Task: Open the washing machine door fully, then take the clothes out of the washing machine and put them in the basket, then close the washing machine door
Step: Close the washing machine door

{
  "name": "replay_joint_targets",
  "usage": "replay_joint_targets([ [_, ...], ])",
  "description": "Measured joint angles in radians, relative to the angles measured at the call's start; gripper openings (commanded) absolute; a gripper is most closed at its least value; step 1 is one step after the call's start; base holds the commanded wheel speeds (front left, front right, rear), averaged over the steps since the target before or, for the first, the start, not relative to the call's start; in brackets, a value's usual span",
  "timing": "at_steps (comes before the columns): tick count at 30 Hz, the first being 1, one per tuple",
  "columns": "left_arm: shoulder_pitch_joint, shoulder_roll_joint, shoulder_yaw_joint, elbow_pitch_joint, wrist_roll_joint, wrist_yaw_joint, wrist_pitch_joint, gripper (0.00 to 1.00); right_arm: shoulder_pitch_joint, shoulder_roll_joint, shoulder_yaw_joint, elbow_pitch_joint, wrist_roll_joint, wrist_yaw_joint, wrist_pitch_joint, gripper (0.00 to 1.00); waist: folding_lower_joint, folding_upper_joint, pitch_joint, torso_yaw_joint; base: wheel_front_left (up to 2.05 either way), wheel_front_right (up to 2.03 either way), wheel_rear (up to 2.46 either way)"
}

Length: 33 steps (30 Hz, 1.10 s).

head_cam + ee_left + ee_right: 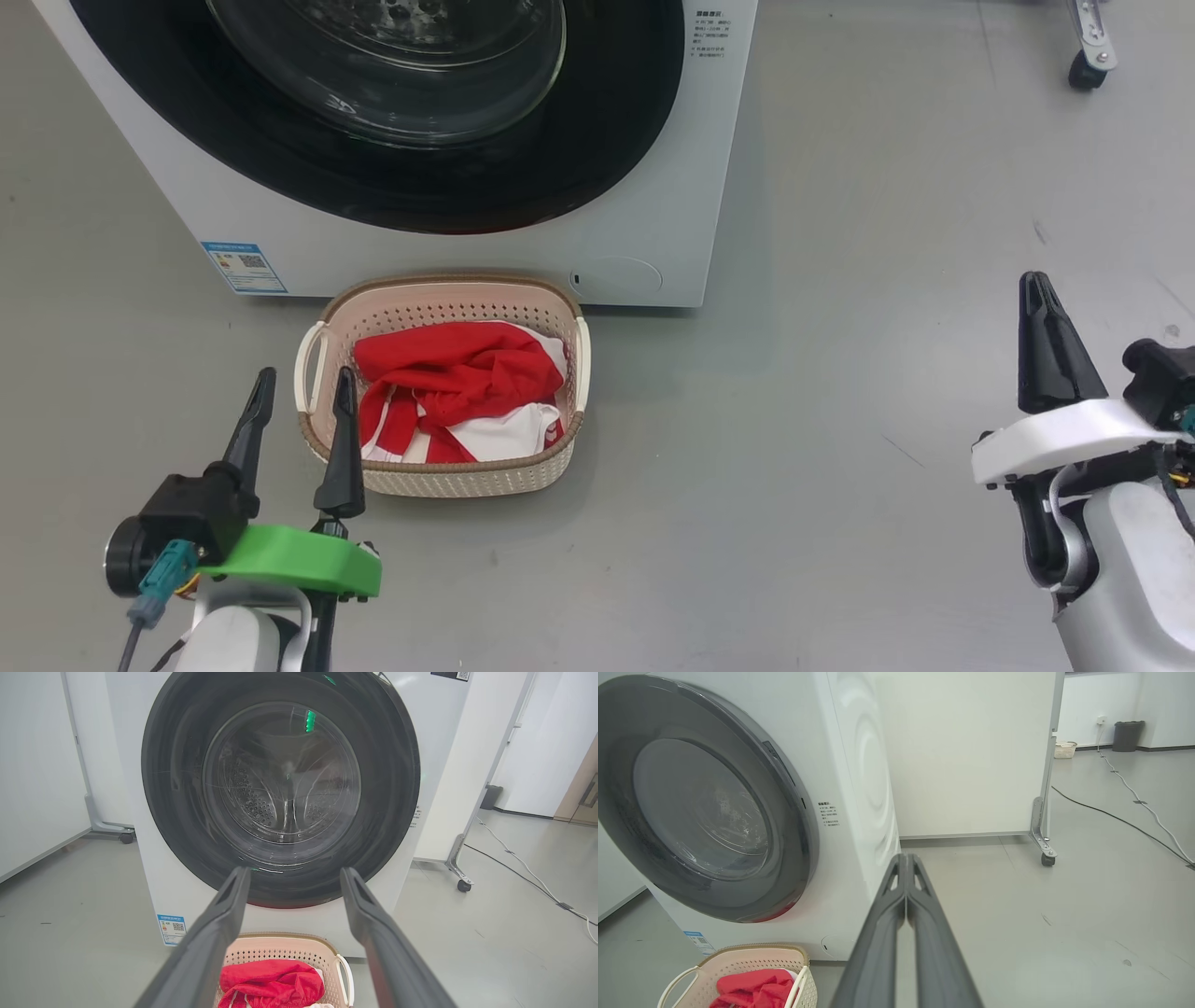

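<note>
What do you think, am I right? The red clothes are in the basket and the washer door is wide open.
Not quite: the washing machine door is shut, as the left wrist view shows. The clothes are in the basket.

The washing machine [653,187] is white. The washing machine door [635,121] has a shiny black rim, and the glass in its middle is see-through. The label [244,266] is blue with a bit of white, and the tiny writing [709,37] is dark. The basket [448,481] is cream with rows of little holes all over its sides. It has a brown woven-look rim and white handles [311,367]. The clothes [457,373] are bright red with white parts and white stripes. The left gripper [307,373] has black fingers and a green plate [299,560]. The right gripper [1036,280] has black fingers and a white plate [1064,439]. The floor [840,420] is plain grey.
</note>
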<state>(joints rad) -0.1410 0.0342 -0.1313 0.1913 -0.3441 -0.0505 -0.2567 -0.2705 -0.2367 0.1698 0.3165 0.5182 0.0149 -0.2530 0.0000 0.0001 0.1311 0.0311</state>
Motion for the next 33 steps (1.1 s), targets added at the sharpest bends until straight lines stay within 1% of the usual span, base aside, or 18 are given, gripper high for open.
replay_joint_targets([
  [1, 0.001, 0.0, 0.0, 0.001, 0.001, 0.0, 0.0, 1.0, 0.012, 0.004, -0.003, -0.005, -0.007, 0.0, 0.0, 0.94, 0.0, 0.0, -0.001, -0.001, 0.0, 0.0, 0.0],
  [2, 0.002, 0.0, 0.001, 0.003, 0.001, 0.0, 0.0, 1.0, 0.022, 0.009, -0.006, -0.009, -0.012, 0.0, 0.0, 1.0, 0.0, 0.0, -0.002, -0.002, 0.0, 0.0, 0.0],
  [9, 0.012, 0.0, 0.009, 0.017, 0.018, 0.0, 0.0, 1.0, 0.071, 0.028, -0.034, -0.044, -0.03, -0.002, 0.0, 1.0, 0.0, 0.0, -0.007, -0.009, 0.0, 0.0, 0.0],
  [13, 0.019, 0.0, 0.011, 0.017, 0.026, 0.0, 0.0, 1.0, 0.097, 0.053, -0.05, -0.055, -0.028, 0.0, 0.0, 1.0, 0.0, 0.0, -0.007, -0.012, 0.0, 0.0, 0.0],
  [16, 0.019, 0.0, 0.011, 0.017, 0.031, 0.0, 0.0, 1.0, 0.103, 0.055, -0.054, -0.066, -0.03, 0.002, 0.0, 1.0, 0.0, 0.0, -0.005, -0.014, 0.0, 0.0, 0.0],
  [28, 0.019, 0.0, 0.012, 0.017, 0.057, 0.001, 0.0, 1.0, 0.122, 0.071, -0.079, -0.093, -0.068, 0.02, 0.0, 1.0, 0.0, 0.0, 0.001, -0.014, 0.0, 0.0, 0.0],
  [30, 0.019, 0.0, 0.012, 0.018, 0.057, 0.001, 0.0, 1.0, 0.126, 0.072, -0.081, -0.095, -0.073, 0.028, 0.0, 1.0, 0.0, 0.0, 0.001, -0.014, 0.0, 0.0, 0.0],
  [33, 0.019, 0.0, 0.011, 0.02, 0.057, 0.001, 0.0, 1.0, 0.135, 0.075, -0.084, -0.096, -0.082, 0.028, 0.0, 1.0, 0.0, 0.0, 0.002, -0.015, 0.0, 0.0, 0.0],
])
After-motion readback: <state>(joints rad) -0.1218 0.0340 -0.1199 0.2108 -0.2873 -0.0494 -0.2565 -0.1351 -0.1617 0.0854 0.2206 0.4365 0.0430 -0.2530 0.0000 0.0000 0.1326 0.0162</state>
